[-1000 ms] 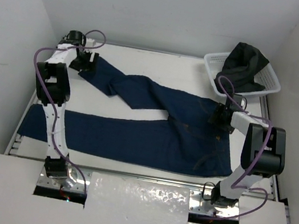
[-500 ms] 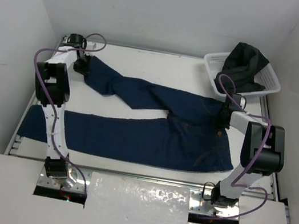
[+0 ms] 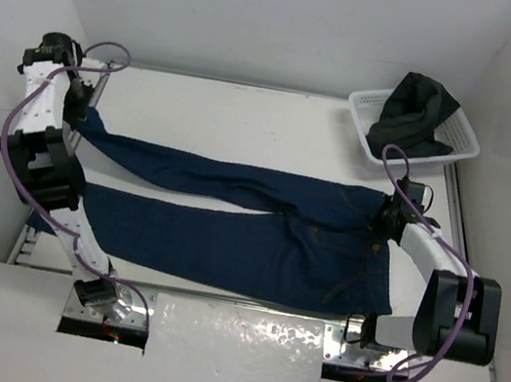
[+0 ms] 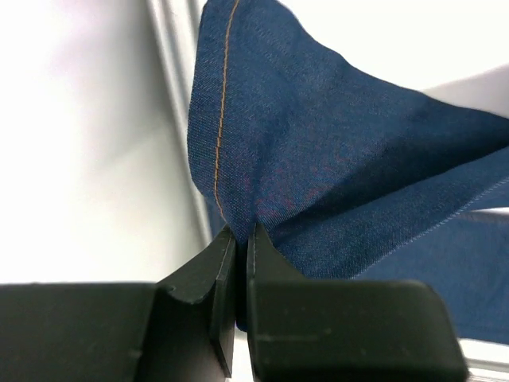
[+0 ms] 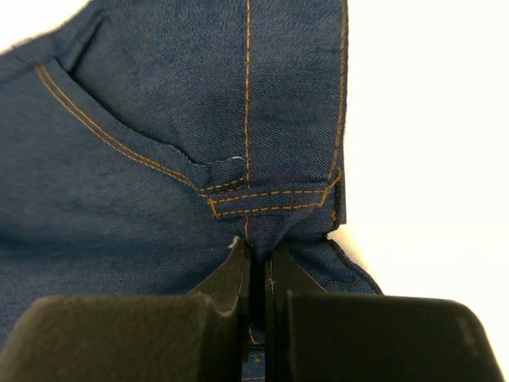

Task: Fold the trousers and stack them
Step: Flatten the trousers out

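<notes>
The trousers (image 3: 241,218) lay flat along the white counter (image 3: 250,111), waist to the right and legs running left. Being soft, weighty denim (it would likely sag and drag), they were best taken at stitched edges. The left claw (image 4: 241,237) pinched a leg's far end and the right claw (image 5: 256,253) pinched the waist edge. Plain white walls (image 3: 267,15) stood close, with a basket (image 3: 461,148) in the far right corner.

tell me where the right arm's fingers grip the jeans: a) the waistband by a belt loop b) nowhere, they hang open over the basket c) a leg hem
a: the right fingers are shut on the jeans at the waistband, right next to a tan-stitched belt loop.
</notes>
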Controlling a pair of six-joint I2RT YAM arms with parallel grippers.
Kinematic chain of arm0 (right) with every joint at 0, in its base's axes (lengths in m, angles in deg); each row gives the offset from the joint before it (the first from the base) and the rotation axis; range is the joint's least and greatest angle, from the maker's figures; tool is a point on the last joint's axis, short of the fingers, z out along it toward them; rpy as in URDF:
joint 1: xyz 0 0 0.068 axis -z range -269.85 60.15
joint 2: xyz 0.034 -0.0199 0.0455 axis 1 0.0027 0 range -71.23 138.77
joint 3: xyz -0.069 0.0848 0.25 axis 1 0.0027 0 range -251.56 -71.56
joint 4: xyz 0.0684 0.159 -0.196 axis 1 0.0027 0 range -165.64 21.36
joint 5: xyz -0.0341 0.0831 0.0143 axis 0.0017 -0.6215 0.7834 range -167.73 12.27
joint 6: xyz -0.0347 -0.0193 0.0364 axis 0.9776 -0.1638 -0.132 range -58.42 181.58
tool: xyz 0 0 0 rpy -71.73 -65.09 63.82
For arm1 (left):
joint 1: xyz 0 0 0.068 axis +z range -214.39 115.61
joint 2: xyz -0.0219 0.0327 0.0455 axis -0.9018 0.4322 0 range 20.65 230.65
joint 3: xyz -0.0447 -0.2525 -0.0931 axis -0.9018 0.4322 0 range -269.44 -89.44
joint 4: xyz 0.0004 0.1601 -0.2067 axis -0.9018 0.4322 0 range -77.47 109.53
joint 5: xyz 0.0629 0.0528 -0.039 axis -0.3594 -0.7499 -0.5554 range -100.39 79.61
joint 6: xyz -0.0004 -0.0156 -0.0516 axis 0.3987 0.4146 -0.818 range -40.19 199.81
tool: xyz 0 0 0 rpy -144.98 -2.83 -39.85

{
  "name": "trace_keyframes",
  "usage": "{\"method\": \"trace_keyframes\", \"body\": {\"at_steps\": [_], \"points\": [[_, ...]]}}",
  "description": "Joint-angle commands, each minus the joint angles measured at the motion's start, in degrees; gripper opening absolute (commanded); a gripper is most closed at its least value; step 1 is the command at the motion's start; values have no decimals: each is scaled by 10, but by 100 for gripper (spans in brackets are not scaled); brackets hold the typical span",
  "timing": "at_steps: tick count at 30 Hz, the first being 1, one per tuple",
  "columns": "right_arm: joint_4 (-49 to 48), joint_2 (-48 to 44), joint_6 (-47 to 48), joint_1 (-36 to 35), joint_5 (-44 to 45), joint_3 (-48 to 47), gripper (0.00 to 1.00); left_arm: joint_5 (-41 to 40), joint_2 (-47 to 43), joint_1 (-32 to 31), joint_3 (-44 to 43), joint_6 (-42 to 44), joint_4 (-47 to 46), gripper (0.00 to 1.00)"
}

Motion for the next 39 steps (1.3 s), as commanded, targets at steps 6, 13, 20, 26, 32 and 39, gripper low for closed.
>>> {"method": "trace_keyframes", "body": {"at_steps": [6,13,20,26,32,39], "points": [[8,-45,45,2,-4,6,0,-17,-35,-3,-35,19,39,0],[-18,-28,59,2,1,-8,0,45,75,-3,-224,-55,59,0],[-26,53,69,2,-12,-39,0,168,184,-5,-262,-242,-134,55],[-11,49,71,1,-21,-51,0,246,163,-16,-279,-250,-305,66],[6,33,106,0,-55,-73,3,109,132,-33,-126,223,-228,63],[77,27,181,-5,-100,-143,14,45,75,-32,82,567,-380,71]]}}
